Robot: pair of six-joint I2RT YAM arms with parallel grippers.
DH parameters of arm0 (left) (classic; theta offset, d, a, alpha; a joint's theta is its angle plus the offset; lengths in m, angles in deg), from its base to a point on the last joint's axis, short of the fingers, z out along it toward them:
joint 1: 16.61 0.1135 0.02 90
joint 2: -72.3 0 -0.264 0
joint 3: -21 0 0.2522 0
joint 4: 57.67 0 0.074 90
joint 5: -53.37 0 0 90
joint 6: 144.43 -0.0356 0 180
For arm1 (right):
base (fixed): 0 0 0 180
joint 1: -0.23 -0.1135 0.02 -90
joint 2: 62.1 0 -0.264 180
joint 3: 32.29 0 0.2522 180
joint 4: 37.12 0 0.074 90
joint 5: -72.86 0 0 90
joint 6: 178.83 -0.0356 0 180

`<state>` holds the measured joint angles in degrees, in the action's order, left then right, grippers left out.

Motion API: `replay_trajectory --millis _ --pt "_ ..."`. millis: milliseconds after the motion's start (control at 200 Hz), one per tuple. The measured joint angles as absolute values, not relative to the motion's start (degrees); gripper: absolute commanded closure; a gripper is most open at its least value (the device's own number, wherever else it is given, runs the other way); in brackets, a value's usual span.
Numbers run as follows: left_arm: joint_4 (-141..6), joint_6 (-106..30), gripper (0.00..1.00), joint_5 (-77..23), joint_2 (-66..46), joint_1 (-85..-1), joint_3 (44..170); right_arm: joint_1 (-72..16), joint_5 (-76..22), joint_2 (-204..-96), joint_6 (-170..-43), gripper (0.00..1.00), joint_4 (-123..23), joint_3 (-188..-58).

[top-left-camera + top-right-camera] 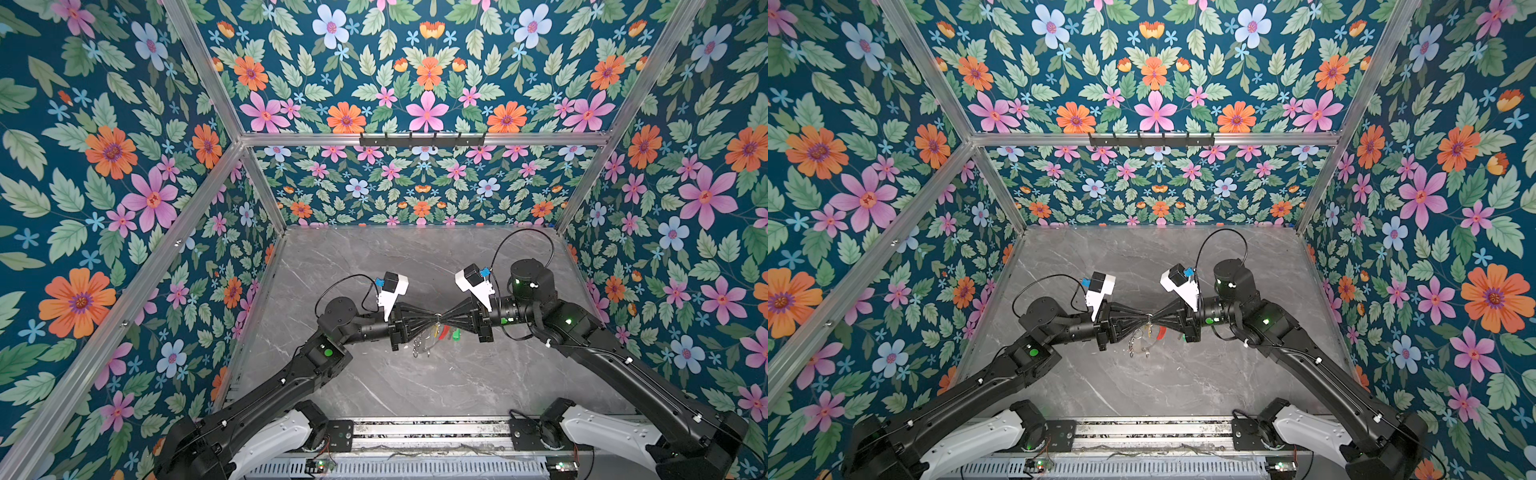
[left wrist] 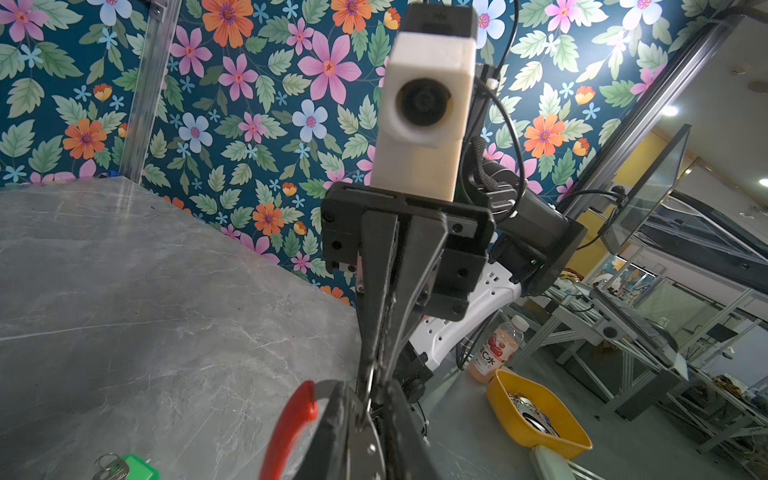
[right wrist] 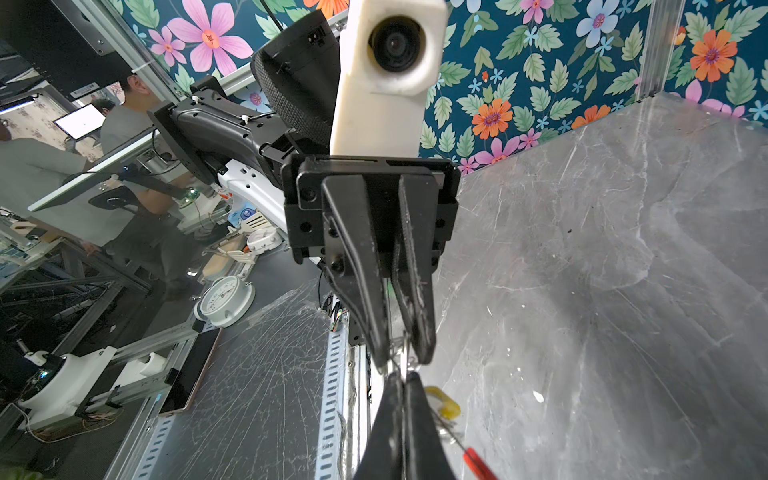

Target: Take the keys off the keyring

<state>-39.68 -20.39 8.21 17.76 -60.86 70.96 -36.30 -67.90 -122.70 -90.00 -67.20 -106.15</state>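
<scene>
My two claws meet tip to tip above the middle of the grey marble-patterned surface (image 1: 374, 270). My left claw (image 1: 435, 322) reaches in from nine o'clock and my right claw (image 1: 447, 320) from three o'clock.

My right claw is fully closed, pinching the rim of the large dark grey wire keyring (image 1: 444, 332) with its red arc segment. The keyring hangs clear of the surface at six o'clock of the meeting point.

My left claw's jaws are drawn almost together. The right wrist view shows a slim gap at the tips with a thin silver loop in it, and I cannot tell whether they grip it.

The small silver key with the yellow plastic tag (image 1: 434, 331) sits against the keyring, just beside my right claw's tips. The small silver key with the green plastic tag (image 1: 456, 333) is at four o'clock of the meeting point, and the left wrist view shows it lying on the surface.

A bunch of tiny silver split rings (image 1: 417, 345) shows at seven o'clock; I cannot tell whether it hangs or lies.
</scene>
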Motion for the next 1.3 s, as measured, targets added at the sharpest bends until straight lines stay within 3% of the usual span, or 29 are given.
replay_trajectory --millis 125,215,315,485,1005,1300 --pt "-38.78 -20.28 1.00 8.21 17.30 -60.83 70.94 -36.19 -68.10 -123.00 -90.46 1.00 -66.83 -106.08" --pt "-37.65 -19.91 1.00 8.19 17.01 -60.86 70.72 -36.17 -68.07 -122.89 -90.96 1.00 -66.09 -105.84" --pt "-37.12 -19.49 1.00 7.36 17.06 -61.12 70.55 -36.19 -67.68 -122.35 -91.74 0.76 -65.08 -105.23" --pt "-36.82 -18.84 1.00 4.56 17.80 -62.36 70.55 -36.23 -65.06 -119.92 -92.09 0.61 -63.31 -103.79" --pt "-49.21 -25.92 1.00 -13.49 19.81 -69.66 75.20 -36.19 -49.52 -110.04 -95.33 0.56 -56.25 -96.09" --pt "-51.88 -26.42 1.00 -20.22 20.73 -70.49 75.23 -36.19 -45.49 -108.84 -95.74 0.48 -54.52 -93.80"
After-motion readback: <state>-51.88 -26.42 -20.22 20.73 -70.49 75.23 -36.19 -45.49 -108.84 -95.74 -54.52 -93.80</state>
